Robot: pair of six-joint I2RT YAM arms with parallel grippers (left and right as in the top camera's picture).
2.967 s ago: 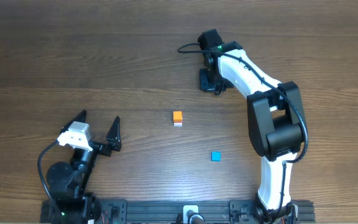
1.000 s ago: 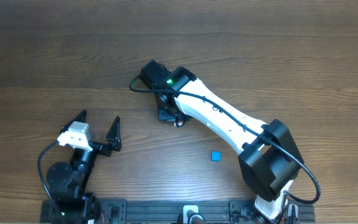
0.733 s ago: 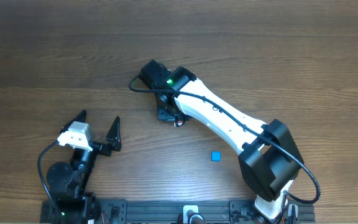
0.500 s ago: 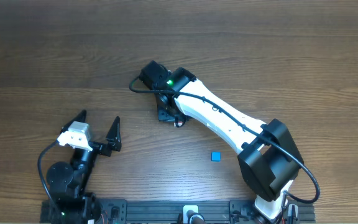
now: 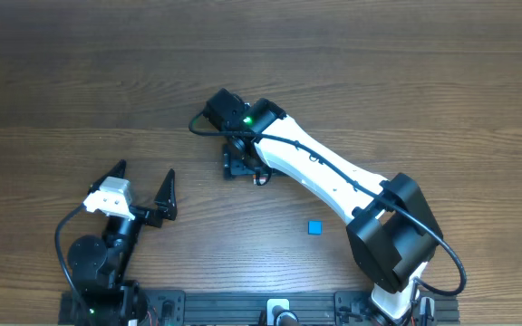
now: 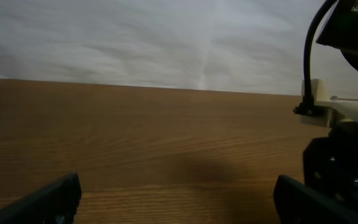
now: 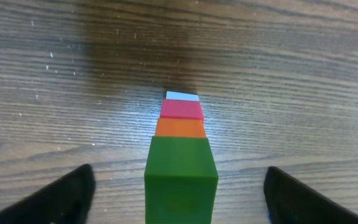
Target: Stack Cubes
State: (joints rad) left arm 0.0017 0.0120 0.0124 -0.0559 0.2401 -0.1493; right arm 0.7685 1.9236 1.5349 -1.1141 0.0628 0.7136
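Worktop (image 5: pixel 80 72): brown wood grain that carries both arms and all the cubes. A pale wall (image 6: pixel 135 37) rises behind it in the left wrist view.
Stack (image 7: pixel 181 124): four cubes in one upright column near the middle of the worktop.
Order from the top: green cube (image 7: pixel 181 177), orange cube (image 7: pixel 180 127), red cube (image 7: pixel 181 108), then white cube (image 7: pixel 183 96) at the base.
Right end effector (image 5: pixel 241 165): poised directly above the stack, on the arm that reaches across from the right base. Its fingers (image 7: pixel 55 199) are spread wide, one on each side of the green cube. A clear gap shows on both sides, so it touches and holds nothing.
Blue cube (image 5: pixel 314 227): lies alone on the worktop, well apart from the stack and nearer the arm bases, just beside the right arm.
Left end effector (image 5: pixel 143 184): near its own base at the left, well apart from every cube. Its fingers (image 6: pixel 42 199) are spread wide with nothing between them, and the right end effector's dark body is in sight beyond them.
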